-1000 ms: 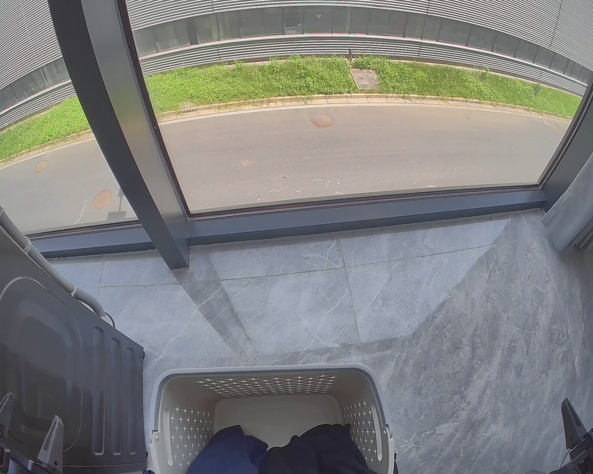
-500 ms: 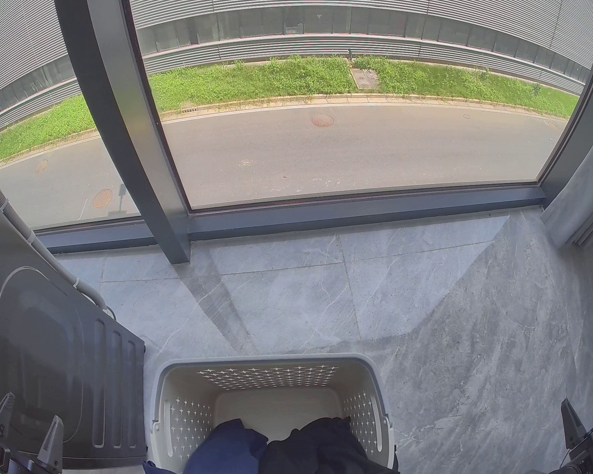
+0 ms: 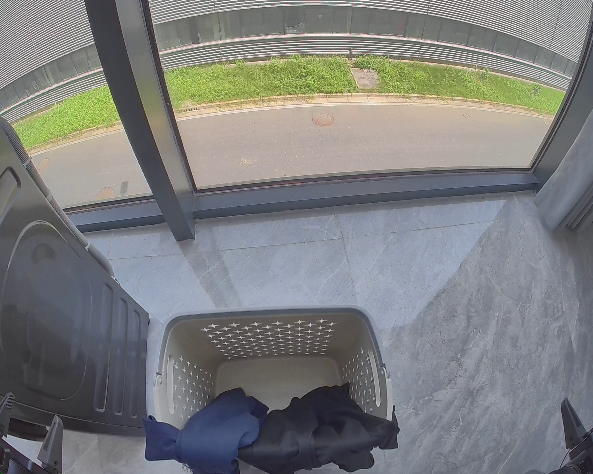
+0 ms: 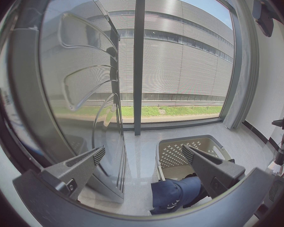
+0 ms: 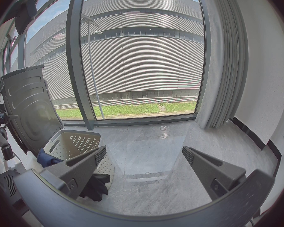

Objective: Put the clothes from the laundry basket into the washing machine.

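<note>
Grey tiled floor (image 3: pixel 441 311) carries the laundry basket (image 3: pixel 270 340) beside the washing machine (image 3: pixel 53 324).

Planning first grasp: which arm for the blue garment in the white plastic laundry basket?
Left, probably. The blue garment drapes over the near rim of the white perforated laundry basket, nearest the open left gripper, and the dark grey washing machine stands on that side.

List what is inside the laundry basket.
The laundry basket holds a blue garment and a black garment, both heaped at its near side and spilling over the rim. Whatever lies beneath them is covered.
</note>
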